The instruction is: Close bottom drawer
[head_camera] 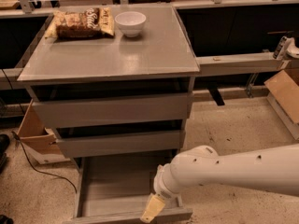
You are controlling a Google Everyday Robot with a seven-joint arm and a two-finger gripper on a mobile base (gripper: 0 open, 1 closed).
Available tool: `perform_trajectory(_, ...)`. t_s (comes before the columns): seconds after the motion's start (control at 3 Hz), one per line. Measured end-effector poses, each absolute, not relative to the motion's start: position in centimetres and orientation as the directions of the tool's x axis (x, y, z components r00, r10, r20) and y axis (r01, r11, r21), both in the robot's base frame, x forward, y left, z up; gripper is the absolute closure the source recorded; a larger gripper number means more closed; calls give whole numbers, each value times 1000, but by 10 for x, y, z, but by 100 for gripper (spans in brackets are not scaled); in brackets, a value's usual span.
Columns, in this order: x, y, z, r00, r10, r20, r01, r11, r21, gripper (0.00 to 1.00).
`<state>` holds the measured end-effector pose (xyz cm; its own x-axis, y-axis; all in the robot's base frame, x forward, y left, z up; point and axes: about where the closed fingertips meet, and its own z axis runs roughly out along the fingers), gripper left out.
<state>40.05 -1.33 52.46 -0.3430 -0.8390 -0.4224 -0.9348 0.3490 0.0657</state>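
Observation:
The bottom drawer of the grey cabinet stands pulled far out, its long shallow grey tray bare inside. Its slim front panel runs along the lower edge of the camera view. My gripper hangs from the white arm that comes in from the right. It sits at the drawer's front right, over the front panel. One yellowish finger shows, pointing down at the panel's top edge. The two upper drawers are nearly shut.
A white bowl and a snack bag lie at the back of the cabinet top. A cardboard box stands left of the cabinet and another at the right. A black cable runs across the floor at left.

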Motion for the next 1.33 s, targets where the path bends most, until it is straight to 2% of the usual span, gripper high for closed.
perform_trajectory(0.33, 399, -3, 470, -358, -833, -423, -930, 360, 76, 0)
perform_trajectory(1.0, 441, 46, 373, -310, -797, -518, -942, 333, 52, 0)
perform_trajectory(1.33, 438, 46, 373, -315, -794, -520, -940, 336, 57, 0)
